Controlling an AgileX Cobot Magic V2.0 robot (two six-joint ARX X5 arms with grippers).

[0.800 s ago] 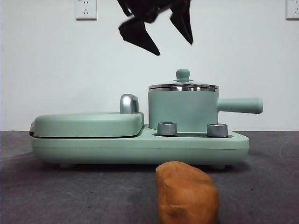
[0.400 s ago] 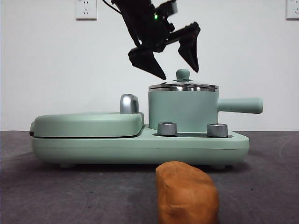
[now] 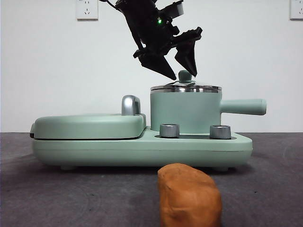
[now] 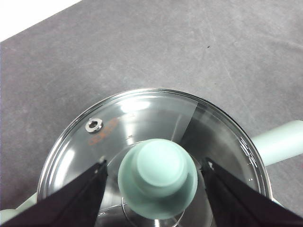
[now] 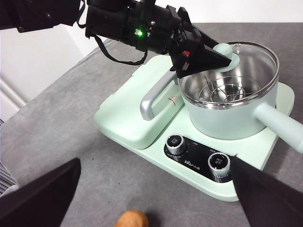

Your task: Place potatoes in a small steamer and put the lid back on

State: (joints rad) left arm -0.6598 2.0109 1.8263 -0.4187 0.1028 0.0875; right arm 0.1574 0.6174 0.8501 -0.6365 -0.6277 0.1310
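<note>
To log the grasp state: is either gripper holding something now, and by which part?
Nothing is held. The left gripper is open, its fingers on either side of the lid knob without touching. The right gripper is open, empty.

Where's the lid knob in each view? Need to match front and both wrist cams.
Front view: lid knob atop the small steamer, between the left gripper jaws, which are open.
Left wrist view: knob low centre, a jaw either side, on the glass lid.
Right wrist view: knob upper right, at the left gripper tip.
Shared landmark: steamer's side handle.
</note>
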